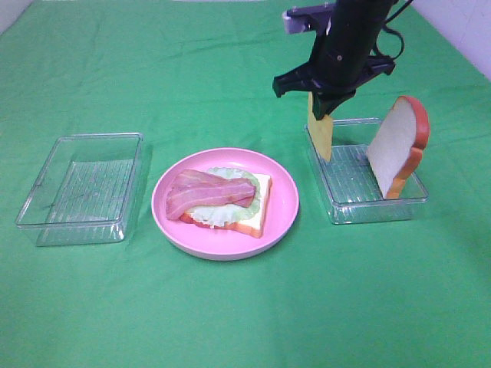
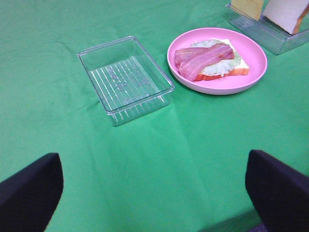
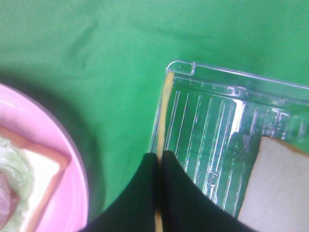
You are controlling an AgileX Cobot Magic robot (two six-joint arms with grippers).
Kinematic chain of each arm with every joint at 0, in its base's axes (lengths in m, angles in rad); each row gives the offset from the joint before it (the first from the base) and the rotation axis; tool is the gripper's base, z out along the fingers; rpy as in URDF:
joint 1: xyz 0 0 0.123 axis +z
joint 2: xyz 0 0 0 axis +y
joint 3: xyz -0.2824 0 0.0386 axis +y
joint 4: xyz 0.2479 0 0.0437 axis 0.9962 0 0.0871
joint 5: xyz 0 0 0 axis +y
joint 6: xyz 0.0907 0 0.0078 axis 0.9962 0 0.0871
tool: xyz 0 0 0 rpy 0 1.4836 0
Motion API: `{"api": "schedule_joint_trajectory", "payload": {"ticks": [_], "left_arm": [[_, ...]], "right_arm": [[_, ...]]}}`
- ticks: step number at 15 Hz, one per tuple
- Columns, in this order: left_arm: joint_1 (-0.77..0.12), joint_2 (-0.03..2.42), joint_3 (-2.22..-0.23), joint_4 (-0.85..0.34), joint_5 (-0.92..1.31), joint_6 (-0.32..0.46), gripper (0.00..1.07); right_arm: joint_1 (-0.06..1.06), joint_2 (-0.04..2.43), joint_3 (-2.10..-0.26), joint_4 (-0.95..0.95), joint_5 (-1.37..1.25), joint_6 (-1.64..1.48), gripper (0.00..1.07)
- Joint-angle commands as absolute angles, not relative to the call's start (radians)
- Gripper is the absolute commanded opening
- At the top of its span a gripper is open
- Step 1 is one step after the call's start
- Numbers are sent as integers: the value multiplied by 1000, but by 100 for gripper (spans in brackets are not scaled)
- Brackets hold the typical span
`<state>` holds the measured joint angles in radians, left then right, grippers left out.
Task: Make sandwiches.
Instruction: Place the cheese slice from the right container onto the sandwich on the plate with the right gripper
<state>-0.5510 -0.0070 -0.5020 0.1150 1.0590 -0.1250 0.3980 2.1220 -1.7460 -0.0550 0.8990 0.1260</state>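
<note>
The open sandwich (image 1: 226,201) lies on a pink plate (image 1: 284,203): a white bread slice with lettuce and bacon (image 1: 209,192) on top. My right gripper (image 1: 325,103) is shut on the top edge of a yellow cheese slice (image 1: 320,130), which hangs upright at the left end of the right clear tray (image 1: 341,207). In the right wrist view the fingertips (image 3: 159,157) pinch the thin cheese edge (image 3: 167,96). A second bread slice (image 1: 397,146) leans upright in that tray. My left gripper (image 2: 153,159) stands open over bare cloth, near the table's front.
An empty clear tray (image 1: 80,188) sits left of the plate, also the tray (image 2: 126,77) in the left wrist view. Green cloth covers the whole table. The plate's rim (image 3: 79,193) lies close beside the right tray (image 3: 231,121).
</note>
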Motion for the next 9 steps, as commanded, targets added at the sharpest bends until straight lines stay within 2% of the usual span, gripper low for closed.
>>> {"api": "schedule_joint_trajectory", "payload": {"ticks": [1,6,8,9], "left_arm": [[-551,-24,-500,114,1050,-123,97],[-551,-24,-500,114,1050,-123,97],[-551,-24,-500,114,1050,-123,97],[-551,-24,-500,114,1050,-123,97]], "right_arm": [[396,2034,-1752,-9,933,105,0],[397,2004,-1737,387,1017,-172,0],[398,2006,-1694,606,1024,-317,0],[398,2024,-1653,785,1021,-404,0]]}}
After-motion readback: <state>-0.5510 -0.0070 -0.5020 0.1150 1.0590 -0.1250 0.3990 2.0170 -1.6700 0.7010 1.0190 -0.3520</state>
